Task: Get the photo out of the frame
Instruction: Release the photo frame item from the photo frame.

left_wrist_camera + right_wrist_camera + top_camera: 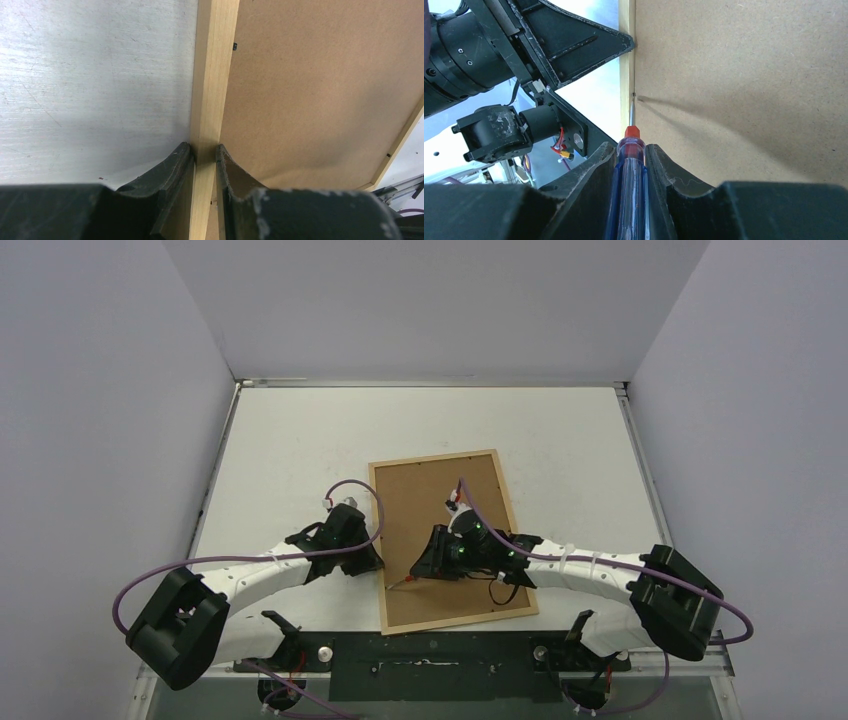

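Pale grey walls [430, 300] on three sides; white table [300, 440], scuffed and scratched in the left wrist view.

The frame [435, 458] lies flat at the table's middle and near half, back side up, turned a little out of square with the table edges. The brown backing panel [440, 510] fills it and sits inside the light wood moulding. The print itself is not visible.

The left gripper [205, 150] is at the frame's left rail, about halfway along it. Its jaws are narrow, one finger on the outer side of the rail over the table, the other on the inner side over the panel, both pressed against the wood.

The right gripper [630, 150] reaches across the panel from the right, jaws clamped on a screwdriver [629, 172] with a clear blue handle and red collar. The shaft points at the same left rail; its tip is at a small dark clip [633, 94] in the seam between rail and panel. Whether the tip touches the clip, I cannot tell. The left gripper's finger shows just beyond it on the rail.
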Robot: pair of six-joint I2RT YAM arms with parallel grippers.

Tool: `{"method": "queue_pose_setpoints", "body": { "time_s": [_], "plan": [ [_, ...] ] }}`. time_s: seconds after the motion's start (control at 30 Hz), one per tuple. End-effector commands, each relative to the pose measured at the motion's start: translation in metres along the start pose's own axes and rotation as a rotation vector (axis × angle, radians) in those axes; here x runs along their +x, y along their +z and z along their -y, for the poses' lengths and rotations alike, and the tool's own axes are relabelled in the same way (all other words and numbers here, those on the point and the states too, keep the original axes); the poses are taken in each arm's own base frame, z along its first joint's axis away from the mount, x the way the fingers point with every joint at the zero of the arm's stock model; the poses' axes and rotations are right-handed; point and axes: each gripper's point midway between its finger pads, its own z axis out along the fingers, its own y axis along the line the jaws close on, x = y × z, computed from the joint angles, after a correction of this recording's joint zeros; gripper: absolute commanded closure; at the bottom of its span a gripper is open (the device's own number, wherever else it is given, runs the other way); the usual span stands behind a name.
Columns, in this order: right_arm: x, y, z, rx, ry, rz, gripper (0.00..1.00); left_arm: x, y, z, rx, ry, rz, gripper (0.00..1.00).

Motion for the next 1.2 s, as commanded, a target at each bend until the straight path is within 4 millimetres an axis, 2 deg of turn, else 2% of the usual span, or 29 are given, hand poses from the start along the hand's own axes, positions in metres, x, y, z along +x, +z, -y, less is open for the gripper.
{"method": "queue_pose_setpoints", "body": {
  "time_s": [0.0, 0.27, 0.6, 0.9, 1.1, 1.17],
  "plan": [
    [-0.009, -0.002, -0.011, -0.048, 0.005, 0.035, 1.00, -0.001, -0.006, 0.016, 0.060, 0.008, -0.006, 1.00],
    [-0.007, 0.005, 0.000, -0.031, 0.015, 0.039, 1.00, -0.002, -0.007, 0.018, 0.067, 0.006, -0.004, 1.00],
    [-0.012, 0.009, 0.002, -0.033, 0.020, 0.070, 1.00, -0.001, -0.006, 0.019, 0.078, 0.000, -0.005, 1.00],
    [-0.005, 0.014, 0.003, -0.021, 0.021, 0.034, 1.00, -0.002, -0.005, 0.021, 0.084, -0.016, -0.002, 1.00],
    [-0.001, 0.012, -0.008, 0.024, -0.063, 0.040, 1.00, -0.002, -0.003, 0.022, 0.103, -0.065, 0.012, 1.00],
    [0.003, 0.010, -0.005, 0.080, -0.099, 0.031, 1.00, -0.002, -0.001, 0.022, 0.104, -0.089, 0.016, 1.00]
  ]
}}
